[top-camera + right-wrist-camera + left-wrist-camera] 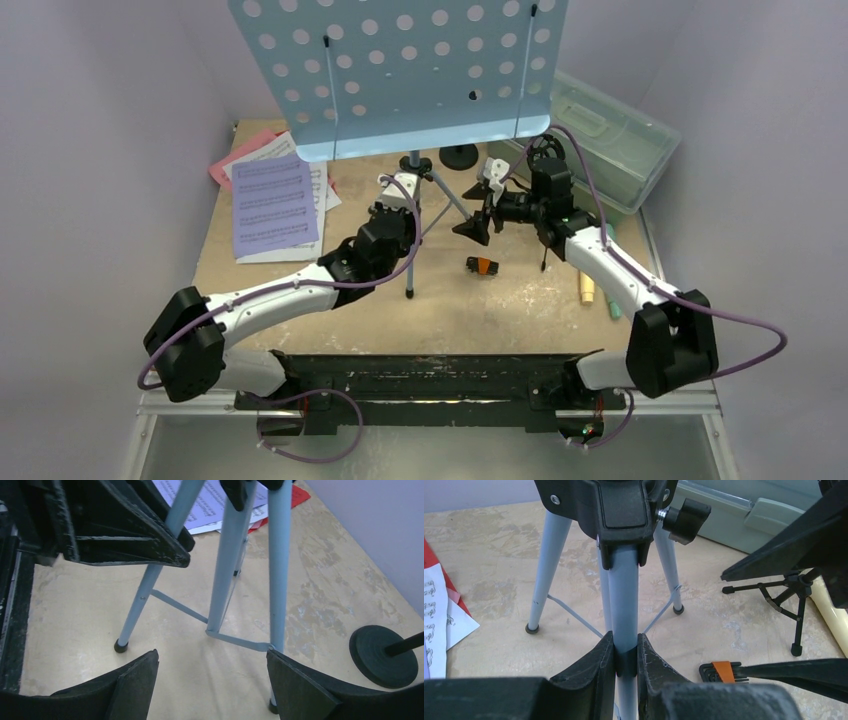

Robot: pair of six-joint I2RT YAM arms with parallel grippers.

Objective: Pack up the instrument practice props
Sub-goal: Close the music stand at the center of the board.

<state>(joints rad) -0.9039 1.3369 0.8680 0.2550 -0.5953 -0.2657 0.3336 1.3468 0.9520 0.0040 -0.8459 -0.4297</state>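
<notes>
Nothing looks packed yet. The rack (400,70) stands unfolded on its tripod at the far middle of the tabletop (440,320). The left fingers (594,665) are pinched tight on one tripod tube; the right fingers (135,680) gape wide beside the legs, holding nothing. The case (610,140) sits far right, apparently closed. Pages (275,205) lie far left, recorder-like tubes by the right edge, a holder (791,595) near the tripod. All are left to stow.

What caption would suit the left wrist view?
Left gripper clamped on a pale-blue stand leg, music pages at left.
</notes>
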